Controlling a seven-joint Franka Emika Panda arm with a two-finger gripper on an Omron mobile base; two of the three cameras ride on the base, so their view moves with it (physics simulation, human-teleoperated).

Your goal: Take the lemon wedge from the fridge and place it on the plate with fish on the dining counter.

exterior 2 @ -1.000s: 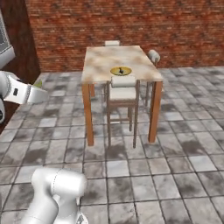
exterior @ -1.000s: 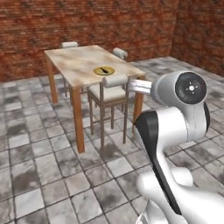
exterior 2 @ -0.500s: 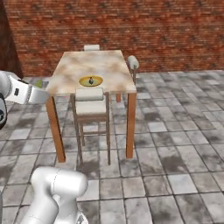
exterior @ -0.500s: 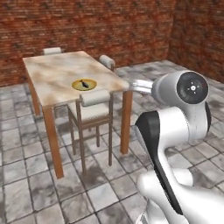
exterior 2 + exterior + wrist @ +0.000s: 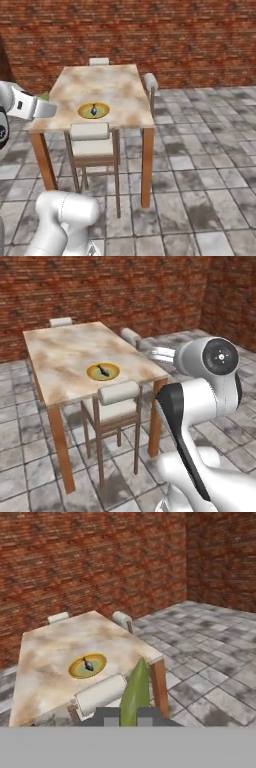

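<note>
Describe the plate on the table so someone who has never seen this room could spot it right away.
Find the rectangular beige marbled stone table with wooden legs, in front of the brick wall. Near its front edge, behind the closest cushioned wooden chair, sits the round orange-and-yellow rimmed plate, the sole dish there, a small dark fish at its centre.

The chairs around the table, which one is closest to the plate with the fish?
The chair on the table's near side, tucked under the edge right beside the plate with fish. The other two chairs sit at the far end and the right side.
</note>
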